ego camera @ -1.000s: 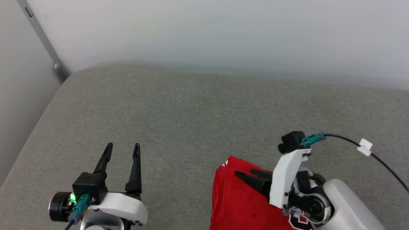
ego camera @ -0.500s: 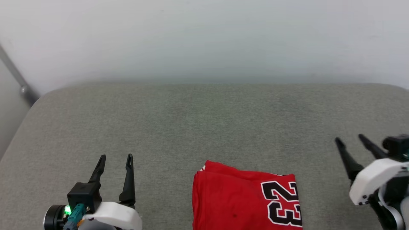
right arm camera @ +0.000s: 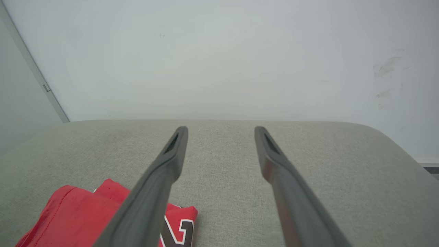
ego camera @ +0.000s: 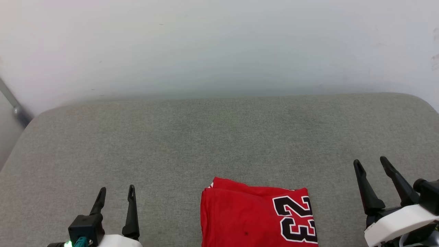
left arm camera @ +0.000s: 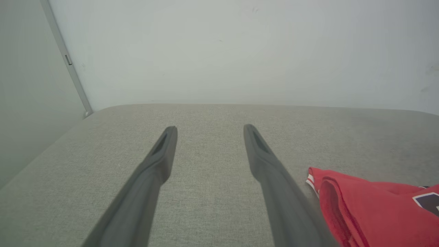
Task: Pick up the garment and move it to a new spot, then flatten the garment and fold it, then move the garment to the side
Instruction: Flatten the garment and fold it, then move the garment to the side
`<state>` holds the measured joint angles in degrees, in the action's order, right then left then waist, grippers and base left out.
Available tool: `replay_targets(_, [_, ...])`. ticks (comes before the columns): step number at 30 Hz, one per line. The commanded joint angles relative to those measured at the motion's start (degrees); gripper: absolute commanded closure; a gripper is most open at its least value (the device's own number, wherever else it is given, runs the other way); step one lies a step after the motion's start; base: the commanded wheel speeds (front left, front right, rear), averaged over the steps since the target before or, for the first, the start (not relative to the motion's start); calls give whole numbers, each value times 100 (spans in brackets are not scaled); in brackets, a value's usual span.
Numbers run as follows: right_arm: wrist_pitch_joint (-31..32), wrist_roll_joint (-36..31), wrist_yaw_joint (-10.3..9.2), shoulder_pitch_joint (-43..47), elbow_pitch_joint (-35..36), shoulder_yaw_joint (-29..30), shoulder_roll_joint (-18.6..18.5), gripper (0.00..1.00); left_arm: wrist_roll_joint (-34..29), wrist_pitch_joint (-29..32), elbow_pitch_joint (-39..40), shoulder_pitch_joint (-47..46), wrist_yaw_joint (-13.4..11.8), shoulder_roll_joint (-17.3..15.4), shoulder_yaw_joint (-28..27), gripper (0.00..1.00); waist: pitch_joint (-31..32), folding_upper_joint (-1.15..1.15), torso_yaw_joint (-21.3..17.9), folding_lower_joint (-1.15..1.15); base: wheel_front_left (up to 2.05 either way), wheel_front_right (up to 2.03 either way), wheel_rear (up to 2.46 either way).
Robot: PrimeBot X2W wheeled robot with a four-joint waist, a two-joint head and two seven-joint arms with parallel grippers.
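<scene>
The garment (ego camera: 255,216) lies folded into a red rectangle at the front middle of the grey cushion, its black white-edged "23" facing up on the right half. A sliver of white striped sleeve shows at its far left corner. My left gripper (ego camera: 116,192) is open at the lower left, well to the left of the garment, nothing between its fingers. My right gripper (ego camera: 370,163) is open at the lower right, apart from the garment's right edge. The left wrist view has the garment (left arm camera: 370,209) right of the open left gripper (left arm camera: 210,128). In the right wrist view the garment (right arm camera: 79,216) lies left of the open right gripper (right arm camera: 221,129).
The grey fabric cushion (ego camera: 219,137) spreads wide behind and beside the garment. A pale wall (ego camera: 219,44) rises right behind it. A metal strip (ego camera: 13,106) runs down at the far left. The cushion's right corner (right arm camera: 394,144) rounds off near the wall.
The camera has swung right. My right gripper has lifted off the folded garment and drawn back to the right, leaving it lying free. My left gripper has sunk lower in the view.
</scene>
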<state>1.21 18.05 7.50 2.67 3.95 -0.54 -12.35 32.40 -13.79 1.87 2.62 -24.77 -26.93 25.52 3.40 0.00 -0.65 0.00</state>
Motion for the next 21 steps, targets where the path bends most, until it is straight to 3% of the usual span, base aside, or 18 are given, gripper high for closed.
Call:
replay_targets(1, [20, -40, -2, 77, 70, 5, 56, 0, 5, -19, 21, 83, -22, -35, -9, 0, -2, 0, 6, 0, 0, 0, 0])
replay_targets(15, [198, -191, -2, 83, 206, 189, 149, 0, -33, 4, 102, -11, -99, -65, -4, 0, -67, 0, 48, 0, 0, 0, 0])
replay_targets(21, [839, 196, -2, 8, -62, 786, 104, 0, -28, -17, 155, -20, -156, -75, -96, 0, -145, 0, 30, 0, 0, 0, 0])
